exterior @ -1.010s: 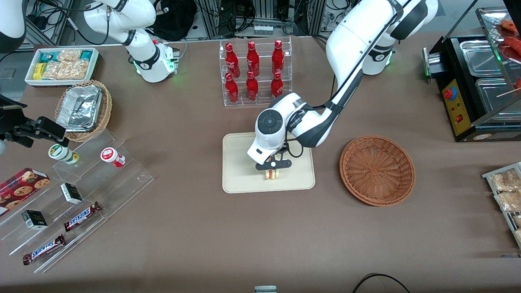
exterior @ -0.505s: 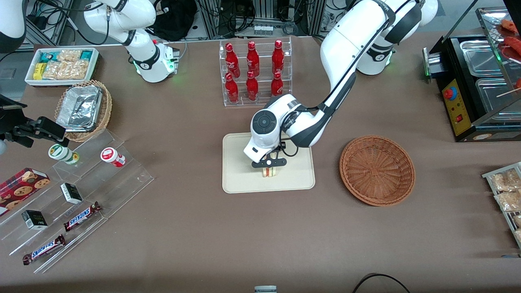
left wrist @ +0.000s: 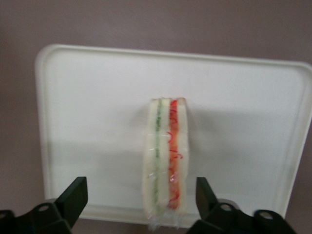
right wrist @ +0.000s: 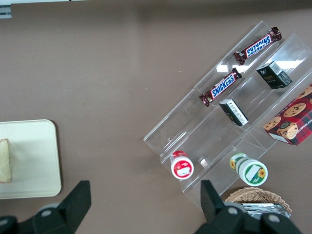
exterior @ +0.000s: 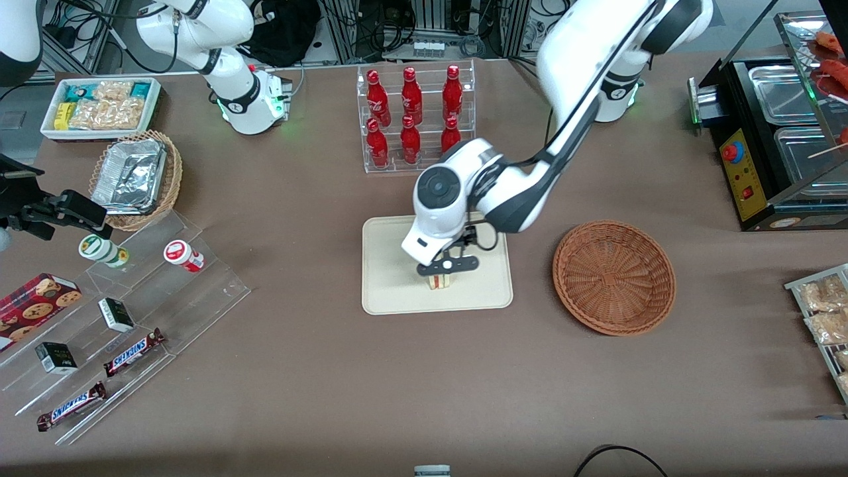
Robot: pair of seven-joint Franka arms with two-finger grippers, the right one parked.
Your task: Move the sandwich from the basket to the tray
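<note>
Surface [exterior: 318,397]: brown and matte; it carries everything named here.
Stepped stand [exterior: 132,318]: clear acrylic, toward the parked arm's end, nearest the front camera; two Snickers bars [exterior: 132,352], small dark boxes, a red cookie box [exterior: 33,299] and two small round tubs sit on its steps.
Tray [exterior: 391,291]: cream, rectangular with rounded corners and a low rim, flat on the surface near the middle.
Sandwich [exterior: 439,281]: on the tray, standing on edge; the wrist view shows its cut face [left wrist: 165,161] with a green layer and a red layer between pale bread, wrapped in clear film, reaching close to one long rim of the tray.
Tool [exterior: 447,266]: directly above the sandwich, over the tray. Its fingers are spread wide; in the wrist view one black finger [left wrist: 73,200] stands clear on each side of the sandwich, touching neither face, and nothing is gripped.
Basket [exterior: 614,276]: round, reddish-brown wicker, beside the tray toward the working arm's end, apart from it; only bare weave shows inside.
Foil basket [exterior: 136,177]: lighter tan wicker with silver foil containers, toward the parked arm's end, farther from the camera than the stand.
Bottle rack [exterior: 416,116]: clear acrylic with six red bottles in two rows, farther from the camera than the tray.
White bin [exterior: 99,106]: holds snack packets, farther off than the foil basket.
</note>
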